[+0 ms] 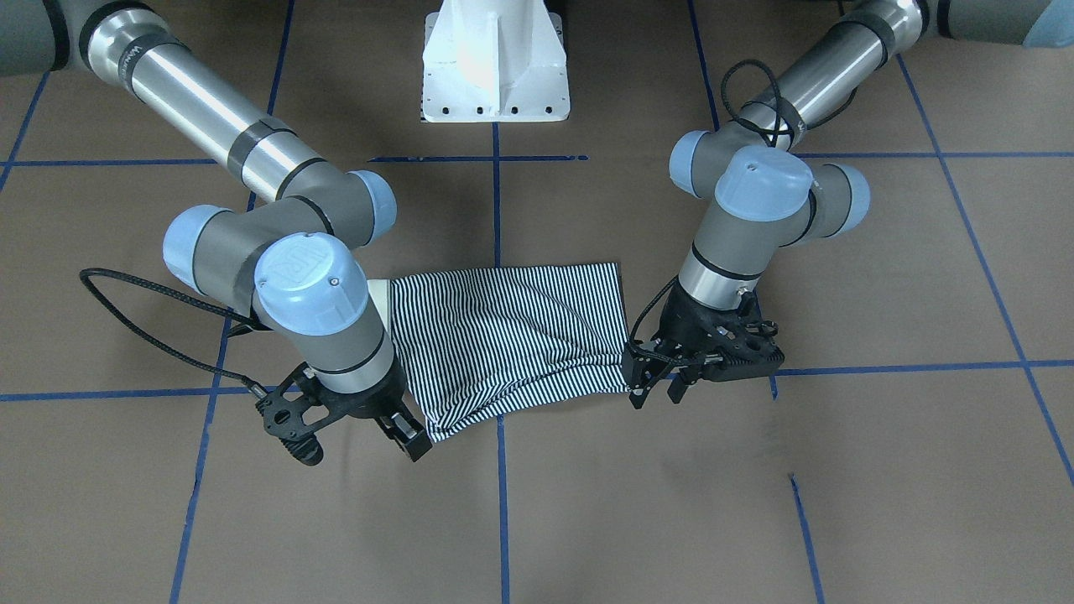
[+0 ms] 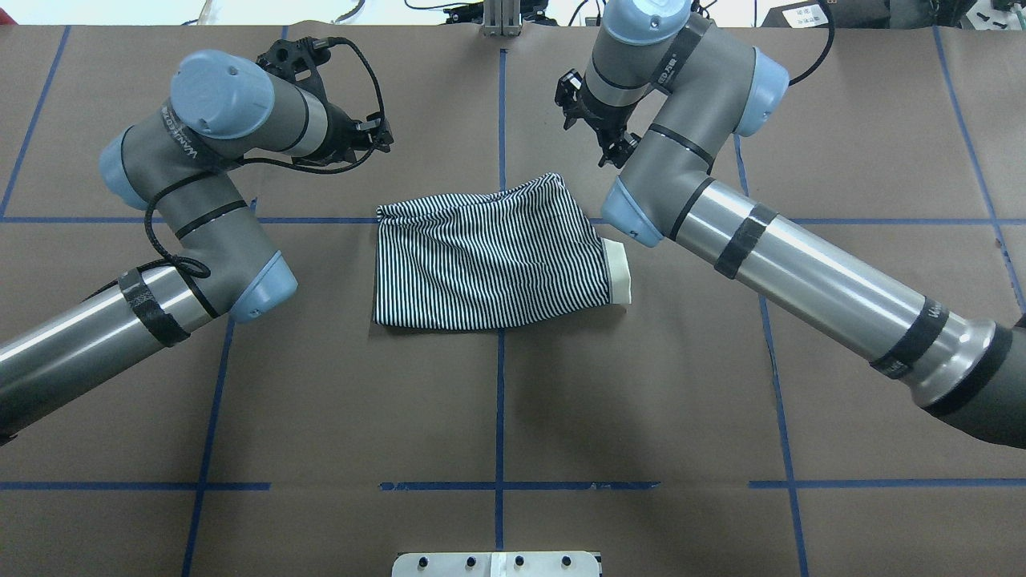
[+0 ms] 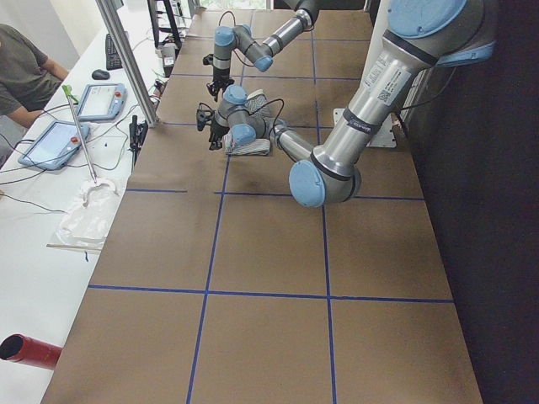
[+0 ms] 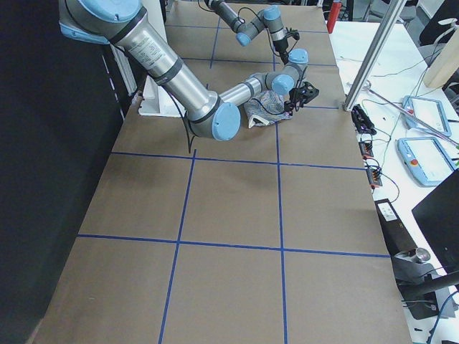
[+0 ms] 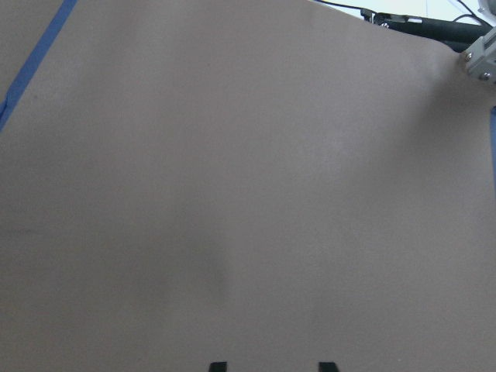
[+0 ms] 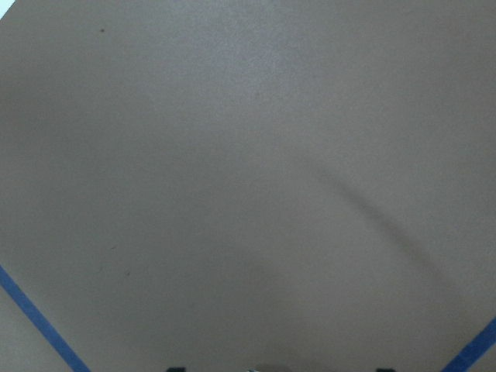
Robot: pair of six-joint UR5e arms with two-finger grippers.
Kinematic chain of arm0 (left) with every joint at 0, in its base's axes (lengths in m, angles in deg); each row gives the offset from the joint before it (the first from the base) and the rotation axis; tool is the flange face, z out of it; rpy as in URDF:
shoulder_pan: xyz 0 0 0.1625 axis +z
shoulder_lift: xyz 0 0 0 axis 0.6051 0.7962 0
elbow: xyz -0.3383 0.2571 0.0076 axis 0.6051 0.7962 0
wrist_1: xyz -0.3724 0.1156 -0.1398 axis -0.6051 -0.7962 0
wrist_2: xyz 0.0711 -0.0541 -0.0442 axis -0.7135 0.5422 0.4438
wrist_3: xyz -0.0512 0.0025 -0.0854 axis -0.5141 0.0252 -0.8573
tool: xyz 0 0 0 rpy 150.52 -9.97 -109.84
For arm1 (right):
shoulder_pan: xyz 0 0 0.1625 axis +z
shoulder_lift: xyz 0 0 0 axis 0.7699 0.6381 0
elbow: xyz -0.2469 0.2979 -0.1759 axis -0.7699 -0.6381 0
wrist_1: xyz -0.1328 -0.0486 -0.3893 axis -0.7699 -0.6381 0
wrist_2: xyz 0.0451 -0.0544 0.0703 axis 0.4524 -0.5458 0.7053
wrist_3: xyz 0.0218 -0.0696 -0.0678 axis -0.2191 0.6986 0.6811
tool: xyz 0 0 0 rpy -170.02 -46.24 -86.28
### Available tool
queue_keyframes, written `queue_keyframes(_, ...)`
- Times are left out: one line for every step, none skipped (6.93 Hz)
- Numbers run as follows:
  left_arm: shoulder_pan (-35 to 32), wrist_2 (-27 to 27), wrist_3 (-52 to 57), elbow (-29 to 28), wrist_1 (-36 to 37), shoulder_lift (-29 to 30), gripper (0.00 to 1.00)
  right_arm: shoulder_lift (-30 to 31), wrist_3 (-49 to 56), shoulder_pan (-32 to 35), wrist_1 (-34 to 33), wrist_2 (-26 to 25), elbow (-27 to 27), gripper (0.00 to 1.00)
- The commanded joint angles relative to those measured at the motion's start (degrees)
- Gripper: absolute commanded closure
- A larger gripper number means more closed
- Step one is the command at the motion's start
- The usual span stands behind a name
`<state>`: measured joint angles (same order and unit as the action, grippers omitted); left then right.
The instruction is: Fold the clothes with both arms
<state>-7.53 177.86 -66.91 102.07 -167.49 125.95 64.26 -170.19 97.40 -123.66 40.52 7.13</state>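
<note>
Both my claws are spread and hold nothing; the shirt lies folded mid-table.
My left gripper (image 1: 654, 396) sits just off one end of the navy-and-white striped polo shirt (image 1: 512, 335). My right gripper (image 1: 404, 438) is at the far corner of the other end, the end with the plain cream collar (image 1: 379, 295). Both wrist cameras show only the bare brown paper-covered table (image 1: 755, 503) under each claw, no cloth.

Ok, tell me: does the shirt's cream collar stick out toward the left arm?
No, the cream collar pokes out of the striped polo shirt on the right arm's side.
</note>
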Motion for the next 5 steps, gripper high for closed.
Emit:
queue_keyframes(3.6,1.5,-0.6,1.6,2.4,1.4,1.00,4.9,2.2,0.7,0.0,1.4,6.2,0.00)
queue_keyframes(6.2,1.4,0.8,0.5,3.1,3.3,1.00,8.3,2.4,0.8,0.1,1.6,10.5,0.00)
queue_keyframes(8.4,1.3,5.2,0.0,7.3,4.6,1.00,9.5,3.7,0.9,0.0,1.6,12.4,0.00)
queue_keyframes(9.2,1.0,7.3,-1.1,9.9,5.7,1.00,9.5,3.7,0.9,-0.1,1.6,12.6,0.00)
queue_keyframes(9.3,0.9,8.0,-3.5,9.7,6.2,1.00,9.5,3.8,0.9,-0.1,1.9,12.6,0.00)
